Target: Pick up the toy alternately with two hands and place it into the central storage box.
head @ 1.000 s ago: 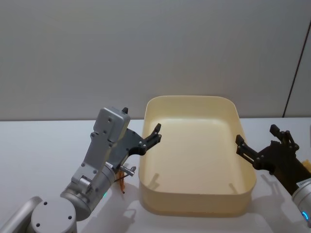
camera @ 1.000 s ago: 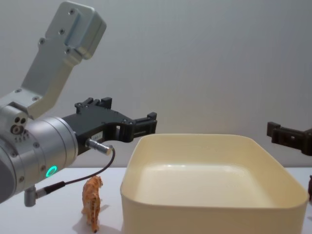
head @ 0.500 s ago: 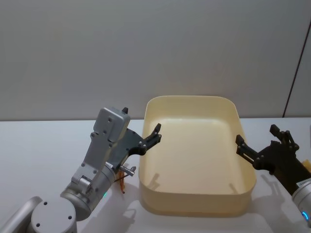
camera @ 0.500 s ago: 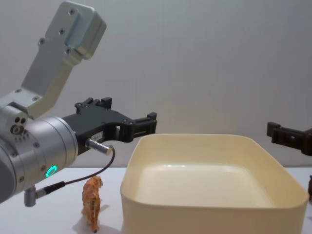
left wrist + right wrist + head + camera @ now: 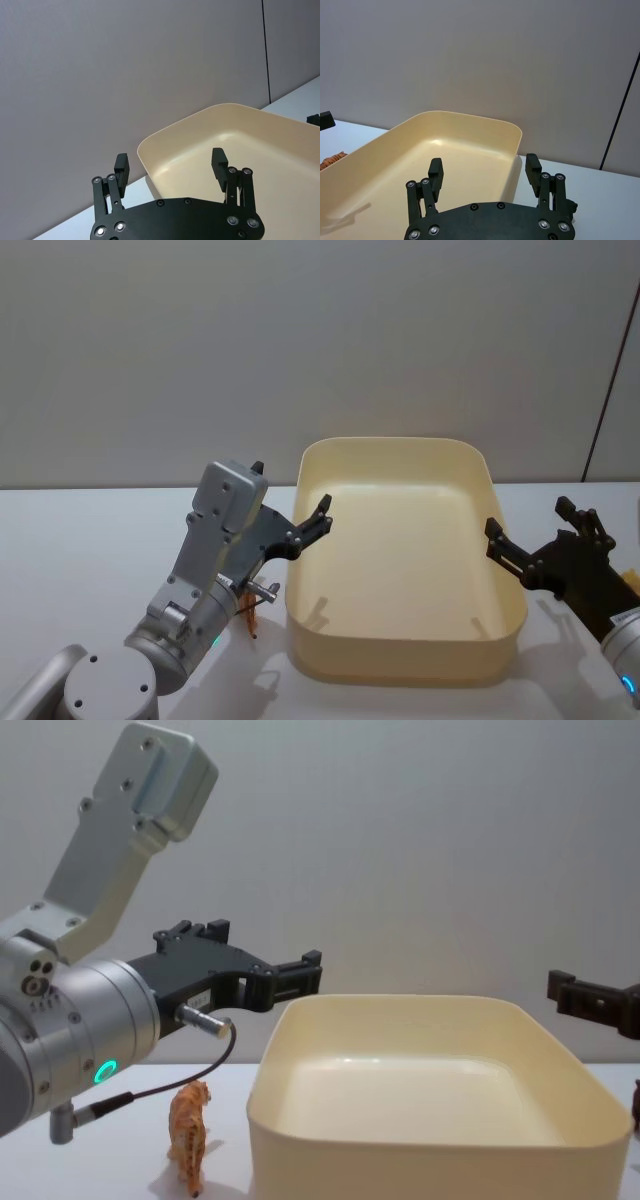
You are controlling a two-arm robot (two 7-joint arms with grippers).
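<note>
Right, both arms are up and nothing is held. The left gripper (image 5: 170,164) has its fingers spread apart, hanging at the left edge of the central storage box (image 5: 400,660), level with its rim in the chest view. The right gripper (image 5: 484,169) is spread too, at the box's right rim, lower right of the head view. No toy shows inside the box.

The toy, a small orange striped tiger (image 5: 188,1135), stands upright on the white table (image 5: 80,540). It is just beside the box's left wall, at the lower left of the chest view, directly under the left arm.

Risks as I see them:
- The tiger is thin and on its feet. A finger coming down off-centre would likely tip it or shove it against the box wall.
- It sits close to the wall, so a spread finger could catch the rim or wall on the way down.
- A black cable (image 5: 190,1082) loops off the left wrist just above the tiger. Dropping the arm could drag it across the toy.
- In the head view the arm covers most of the tiger, so aiming from there is poor.
- The narrow body may slip or twist if pinched at the legs or tail.
- Both grippers flank the box, so reaching in together risks a clash over it.

A dark bit (image 5: 636,1105) sits at the right edge of the chest view, and I can't tell what it is.
</note>
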